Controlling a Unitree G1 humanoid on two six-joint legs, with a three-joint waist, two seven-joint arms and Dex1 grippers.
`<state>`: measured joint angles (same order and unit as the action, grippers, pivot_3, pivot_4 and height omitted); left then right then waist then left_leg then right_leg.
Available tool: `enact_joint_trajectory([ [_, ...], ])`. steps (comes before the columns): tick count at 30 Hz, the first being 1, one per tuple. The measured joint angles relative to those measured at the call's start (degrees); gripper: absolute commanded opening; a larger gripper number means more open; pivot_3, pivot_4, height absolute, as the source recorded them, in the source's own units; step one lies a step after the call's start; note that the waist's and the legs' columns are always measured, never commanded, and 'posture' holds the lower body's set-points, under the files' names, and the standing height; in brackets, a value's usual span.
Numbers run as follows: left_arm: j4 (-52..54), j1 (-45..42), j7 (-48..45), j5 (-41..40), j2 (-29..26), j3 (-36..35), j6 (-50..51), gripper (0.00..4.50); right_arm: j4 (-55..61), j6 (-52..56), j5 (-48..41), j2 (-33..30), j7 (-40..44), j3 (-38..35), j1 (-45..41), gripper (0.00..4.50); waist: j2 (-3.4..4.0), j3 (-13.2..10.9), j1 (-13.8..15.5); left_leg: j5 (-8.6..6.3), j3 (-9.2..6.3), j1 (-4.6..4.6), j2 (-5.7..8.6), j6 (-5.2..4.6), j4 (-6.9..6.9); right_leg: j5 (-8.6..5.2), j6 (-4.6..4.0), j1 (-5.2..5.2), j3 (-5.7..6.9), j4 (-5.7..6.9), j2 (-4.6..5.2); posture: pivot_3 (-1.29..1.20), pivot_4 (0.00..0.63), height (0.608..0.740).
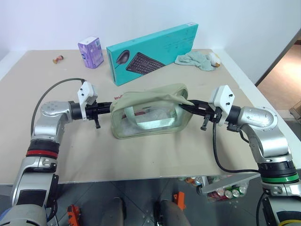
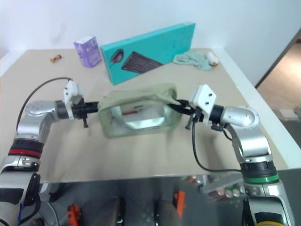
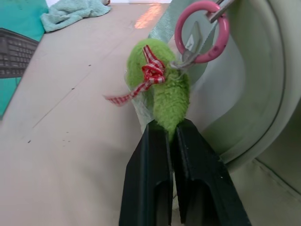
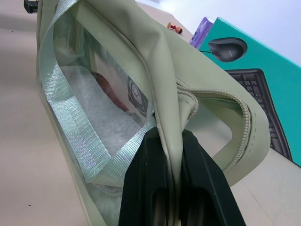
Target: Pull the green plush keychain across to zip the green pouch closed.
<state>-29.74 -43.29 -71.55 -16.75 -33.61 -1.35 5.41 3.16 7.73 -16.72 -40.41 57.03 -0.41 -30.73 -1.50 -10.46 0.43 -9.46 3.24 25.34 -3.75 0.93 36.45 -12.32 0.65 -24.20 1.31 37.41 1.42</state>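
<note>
The green pouch (image 1: pixel 150 98) lies mid-table, its clear window panel facing me, stretched between my two grippers. At the pouch's left end, my left gripper (image 3: pixel 171 128) is shut on the green plush keychain (image 3: pixel 164 89). The keychain is a fuzzy lime ring with a red checked ribbon, and a pink ring (image 3: pixel 202 30) links it to the zipper pull. At the right end, my right gripper (image 4: pixel 170 135) is shut on a fold of the pouch's fabric beside the zipper teeth. The zipper there curves open.
A teal keyboard box (image 1: pixel 153 52) stands behind the pouch. A purple pack (image 1: pixel 91 52) and a small red object (image 1: pixel 58 58) sit at the back left, and a mint rag (image 1: pixel 195 59) at the back right. A bin of cans (image 1: pixel 225 190) sits below the table's front right edge.
</note>
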Motion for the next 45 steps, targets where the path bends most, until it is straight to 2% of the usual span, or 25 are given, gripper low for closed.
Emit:
enact_joint_trajectory([
  [6,1.6,0.0,3.8,-1.3,0.1,-2.4,0.0,0.04,-0.5,-0.3,0.2,0.0,0.0,0.0,-0.2,0.00,0.00,0.0,0.0,0.00,0.00,0.00,0.00,0.00,0.00,0.00,0.00,0.00,0.00,0.00,0.00,0.00,0.150,0.740],
  [14,16.9,1.6,10.6,-6.1,-1.9,-8.3,5.7,0.04,-1.3,-1.2,0.3,0.1,-0.1,0.0,-0.5,0.00,0.00,0.0,0.0,0.00,0.00,0.01,0.00,0.00,0.00,0.00,0.01,-0.01,-0.03,0.00,0.00,0.00,0.150,0.740],
  [23,28.6,3.6,15.5,-8.0,-2.0,-8.2,10.9,0.04,-3.6,-2.2,1.2,0.1,0.1,0.0,-2.0,0.00,0.00,0.0,0.0,0.01,0.04,-0.01,0.00,0.01,0.03,0.04,0.05,0.00,-0.08,0.00,0.00,0.00,0.150,0.740],
  [33,30.5,0.1,17.3,-7.2,-0.6,-4.2,10.5,0.04,-4.3,-2.5,1.2,0.1,0.1,0.0,-2.0,0.00,0.00,0.0,0.0,0.01,0.17,-0.04,0.01,0.01,0.02,0.06,0.08,-0.01,-0.21,0.00,-0.01,0.00,0.150,0.740],
  [40,28.5,-3.4,17.2,-3.6,4.0,1.7,7.2,0.04,-4.1,-2.5,1.2,0.1,0.0,0.0,-2.0,0.00,-0.01,0.0,0.0,0.01,0.40,-0.07,0.02,0.01,0.02,0.11,0.16,-0.06,-0.45,0.00,-0.03,0.00,0.150,0.740],
  [45,26.3,-4.8,17.3,-2.3,6.5,3.5,5.7,0.04,-4.0,-2.4,1.2,0.1,-0.1,-0.2,-2.0,0.00,-0.01,0.0,0.0,0.00,0.53,-0.07,0.02,0.00,0.02,0.15,0.23,-0.12,-0.61,0.00,-0.03,0.00,0.150,0.740],
])
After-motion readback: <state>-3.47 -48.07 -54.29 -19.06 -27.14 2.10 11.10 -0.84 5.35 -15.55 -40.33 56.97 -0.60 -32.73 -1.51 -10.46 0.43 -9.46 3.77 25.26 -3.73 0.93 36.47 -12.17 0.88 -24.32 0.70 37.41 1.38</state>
